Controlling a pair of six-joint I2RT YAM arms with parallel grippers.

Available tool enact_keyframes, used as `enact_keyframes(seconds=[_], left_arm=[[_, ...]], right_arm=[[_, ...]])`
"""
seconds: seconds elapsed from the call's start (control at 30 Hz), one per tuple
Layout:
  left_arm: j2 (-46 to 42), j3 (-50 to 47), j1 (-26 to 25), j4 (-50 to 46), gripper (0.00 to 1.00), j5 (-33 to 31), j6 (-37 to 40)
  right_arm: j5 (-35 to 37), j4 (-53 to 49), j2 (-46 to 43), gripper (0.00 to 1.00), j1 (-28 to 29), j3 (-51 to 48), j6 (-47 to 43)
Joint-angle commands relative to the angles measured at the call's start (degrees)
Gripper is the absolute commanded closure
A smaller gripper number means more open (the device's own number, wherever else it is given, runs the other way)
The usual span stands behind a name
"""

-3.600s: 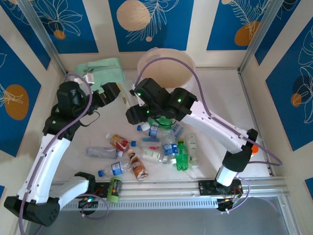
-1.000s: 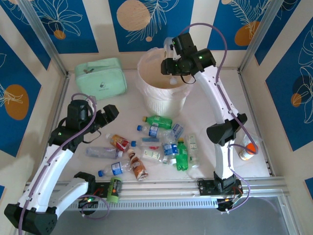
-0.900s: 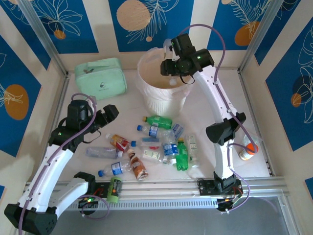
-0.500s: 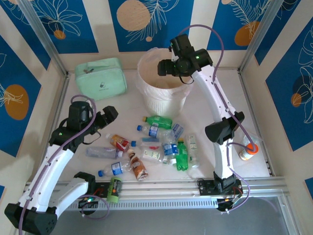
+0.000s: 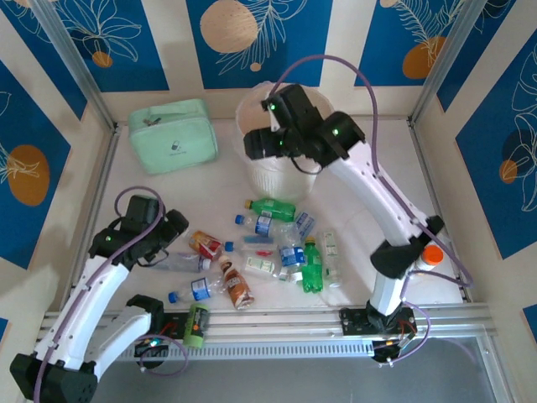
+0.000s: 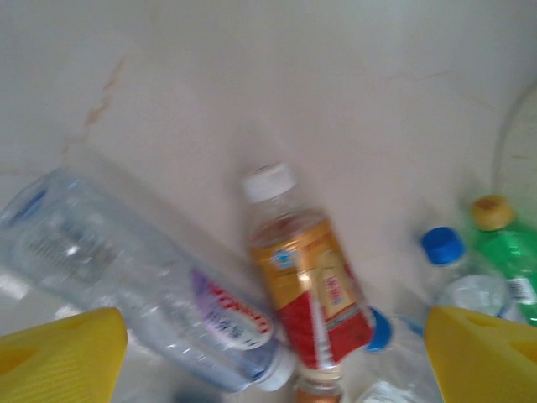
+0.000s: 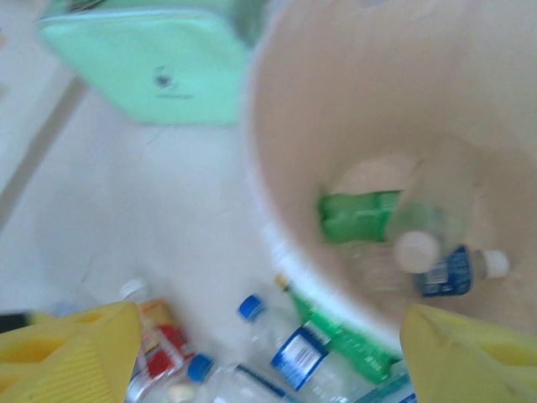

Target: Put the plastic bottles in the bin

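Several plastic bottles lie in a loose heap on the white table, among them a green bottle point(image 5: 273, 206), a gold-and-red-labelled bottle point(image 5: 205, 243) point(image 6: 306, 290) and a clear bottle point(image 5: 172, 262) point(image 6: 143, 285). My left gripper point(image 5: 172, 225) point(image 6: 268, 361) hangs open just above those last two, with nothing between its yellow fingers point(image 6: 59, 353). The white bin point(image 5: 277, 178) point(image 7: 277, 243) stands behind the heap. A green bottle point(image 7: 361, 214) and a white-capped clear bottle point(image 7: 419, 248) lie inside it. My right gripper point(image 5: 252, 143) point(image 7: 268, 353) is open and empty over the bin's left rim.
A mint-green zip pouch point(image 5: 172, 134) point(image 7: 159, 67) lies at the back left. An orange-capped bottle point(image 5: 426, 254) stands at the right, by the right arm. A green bottle point(image 5: 196, 326) lies on the front rail. Blue-patterned walls close in the table.
My right gripper moved from in front of the bin to over it, opened, and is now at its left rim. The left gripper came down and nearer, over the clear and gold-labelled bottles.
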Motion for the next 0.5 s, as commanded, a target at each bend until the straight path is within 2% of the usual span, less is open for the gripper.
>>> enact_keyframes(seconds=[0.0,0.23,0.47], left_arm=[[-1.7,-3.1,0.0,-4.3,0.10,-1.7,-7.0],[-0.9,-7.1,1.5,-2.4,0.09,-1.2,-11.4],[2.1,-9.8,3.0,1.3,0.09,1.6,-16.0]], right_arm=[[1.4,4.7,-5.2,0.18,3.1,-6.8,3.1],[0.6,8.4,-12.9,0.18,9.2,-20.5,5.2],[0.1,10.0,-15.8,0.18,11.0,-27.0,7.4]])
